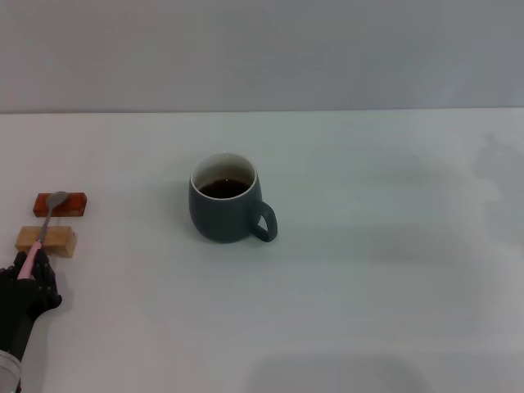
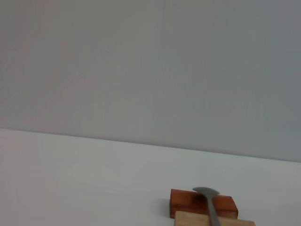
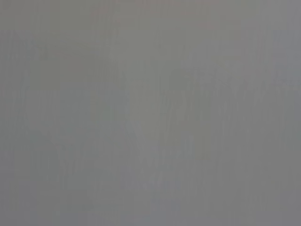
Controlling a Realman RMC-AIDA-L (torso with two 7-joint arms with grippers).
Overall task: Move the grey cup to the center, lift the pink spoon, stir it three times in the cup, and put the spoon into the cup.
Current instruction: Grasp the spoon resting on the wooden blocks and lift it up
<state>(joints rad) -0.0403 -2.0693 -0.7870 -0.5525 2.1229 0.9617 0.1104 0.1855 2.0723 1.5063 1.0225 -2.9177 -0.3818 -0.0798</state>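
Left gripper [image 1: 31, 264] sat at table's [image 1: 368, 270] far left edge, at spoon's [image 1: 42, 229] pink handle tip; you couldn't tell whether it had clamped. Spoon lay across tan block [image 1: 46, 241], bowl on red block [image 1: 60, 204], long axis pointing away from gripper. Cup [image 1: 225, 209] stood near center, well right of spoon. Right arm out of sight.

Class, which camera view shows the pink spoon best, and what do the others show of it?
The head view: the whole pink spoon lies across the red block and tan block, its handle at the left end effector. The left wrist view shows only its metal bowl and neck. The right wrist view shows none of it.
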